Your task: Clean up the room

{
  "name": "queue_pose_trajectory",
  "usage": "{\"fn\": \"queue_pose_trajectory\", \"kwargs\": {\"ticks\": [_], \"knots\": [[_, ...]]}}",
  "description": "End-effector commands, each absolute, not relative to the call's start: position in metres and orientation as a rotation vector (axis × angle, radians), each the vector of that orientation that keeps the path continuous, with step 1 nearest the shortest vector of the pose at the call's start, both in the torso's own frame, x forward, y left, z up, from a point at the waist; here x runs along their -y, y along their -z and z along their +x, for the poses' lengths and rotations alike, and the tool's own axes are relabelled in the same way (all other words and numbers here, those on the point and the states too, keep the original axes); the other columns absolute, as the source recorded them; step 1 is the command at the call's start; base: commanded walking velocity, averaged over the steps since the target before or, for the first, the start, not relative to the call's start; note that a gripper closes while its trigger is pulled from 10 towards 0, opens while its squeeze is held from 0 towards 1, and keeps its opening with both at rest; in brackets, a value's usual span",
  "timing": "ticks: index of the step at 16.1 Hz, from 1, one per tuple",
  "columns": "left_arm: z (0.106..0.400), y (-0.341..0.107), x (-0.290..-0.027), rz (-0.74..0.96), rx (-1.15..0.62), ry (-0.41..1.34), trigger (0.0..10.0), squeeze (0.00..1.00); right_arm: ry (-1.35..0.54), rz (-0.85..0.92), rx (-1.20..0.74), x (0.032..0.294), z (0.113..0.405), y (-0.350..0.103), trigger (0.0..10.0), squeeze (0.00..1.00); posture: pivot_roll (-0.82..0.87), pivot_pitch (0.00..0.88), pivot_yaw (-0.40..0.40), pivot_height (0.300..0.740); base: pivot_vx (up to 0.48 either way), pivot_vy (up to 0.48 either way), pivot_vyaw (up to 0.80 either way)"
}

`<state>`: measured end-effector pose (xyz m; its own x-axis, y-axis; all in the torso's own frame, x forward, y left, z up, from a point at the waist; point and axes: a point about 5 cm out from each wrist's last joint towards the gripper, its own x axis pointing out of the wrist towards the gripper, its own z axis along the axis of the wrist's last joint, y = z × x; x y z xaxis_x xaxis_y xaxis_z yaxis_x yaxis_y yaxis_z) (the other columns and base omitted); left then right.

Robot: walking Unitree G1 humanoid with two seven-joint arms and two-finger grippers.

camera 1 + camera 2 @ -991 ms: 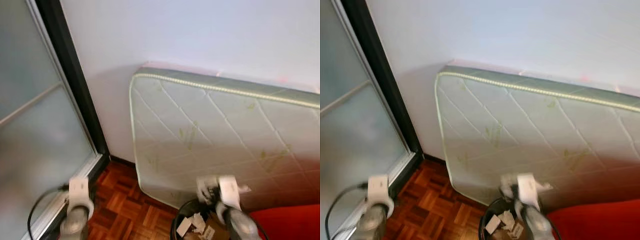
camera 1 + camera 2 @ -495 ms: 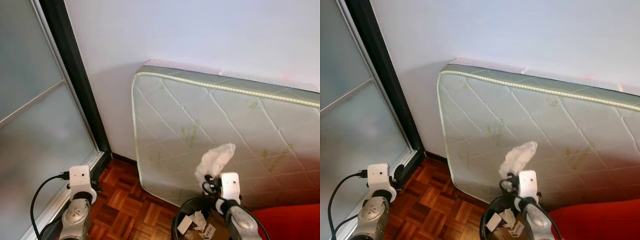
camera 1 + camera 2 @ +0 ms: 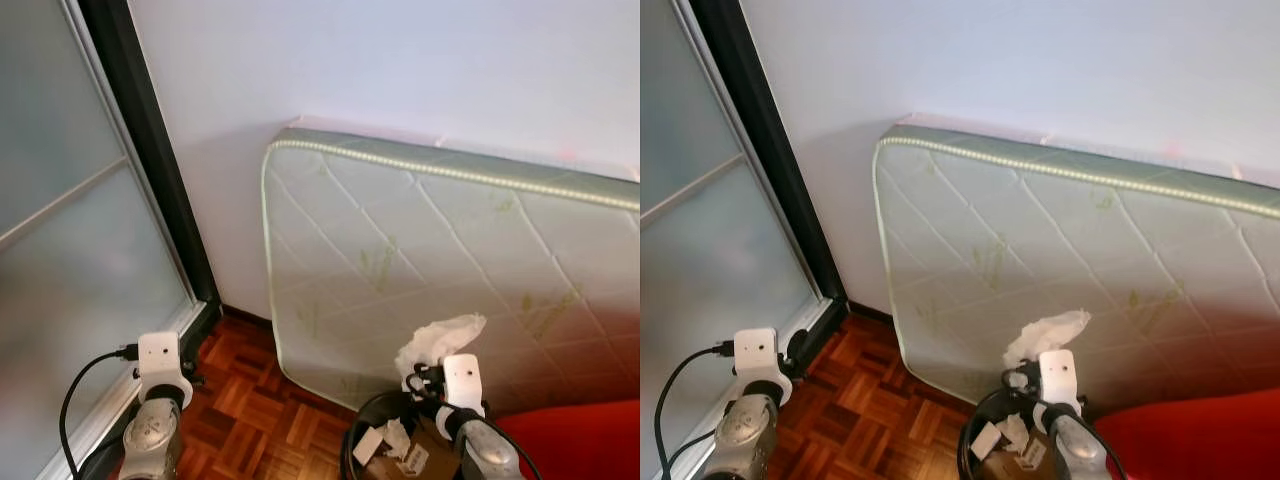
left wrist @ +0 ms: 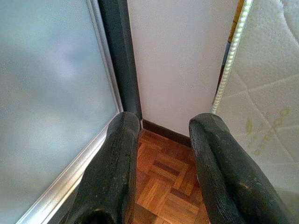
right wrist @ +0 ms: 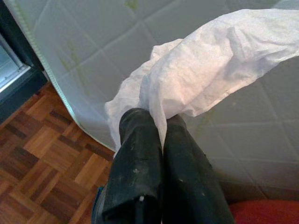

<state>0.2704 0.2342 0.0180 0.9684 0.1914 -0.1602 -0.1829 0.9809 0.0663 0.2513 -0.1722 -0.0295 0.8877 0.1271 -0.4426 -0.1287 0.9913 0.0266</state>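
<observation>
A: Right gripper — fingers pressed together, pinching a crumpled white tissue. The tissue bunches up from the fingertips and fans out beyond them, in front of the quilted mattress.

B: Where does it sit against the bin?

A: Head views put the pinched tissue just above the rim of the black waste bin. The bin lies below the right fingers and holds scraps of white paper and something brown.

B: Left side?

A: Left gripper — fingers spread, nothing between them. Past the fingertips: parquet floor, dark skirting, white wall. A frosted glass door with a black frame stands to one side of the fingers, the mattress edge to the other.

B: Anything else near the right fingers?

A: A red surface just beside the bin, on the side away from the left arm; what it belongs to cannot be told. The mattress stands on edge, leaning against the wall, behind the bin.
</observation>
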Motion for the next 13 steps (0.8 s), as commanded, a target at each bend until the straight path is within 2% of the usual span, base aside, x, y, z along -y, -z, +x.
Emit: {"fn": "queue_pose_trajectory", "kwargs": {"ticks": [1, 3, 8, 13], "knots": [[0.268, -0.019, -0.237, 0.052, -0.154, -0.205, 10.0, 0.00, -0.129, -0.006, -0.495, 0.174, 0.245, 0.035, 10.0, 0.00, 0.06, 0.000, -0.026, 0.650, 0.000, 0.000, 0.00], [0.267, -0.019, -0.239, 0.053, -0.155, -0.211, 10.0, 0.00, -0.131, -0.005, -0.502, 0.174, 0.242, 0.037, 10.0, 0.00, 0.06, 0.000, -0.027, 0.631, 0.000, 0.000, 0.00], [0.266, -0.011, -0.241, 0.023, -0.221, -0.247, 10.0, 0.00, -0.131, -0.034, -0.603, 0.173, 0.232, 0.048, 10.0, 0.00, 0.09, 0.013, -0.045, 0.631, 0.000, 0.000, 0.00], [0.278, -0.016, -0.239, 0.011, -0.238, -0.245, 10.0, 0.00, -0.153, 0.015, -0.643, 0.165, 0.248, 0.042, 10.0, 0.00, 0.11, 0.002, -0.041, 0.631, 0.000, 0.000, 0.00]]}}
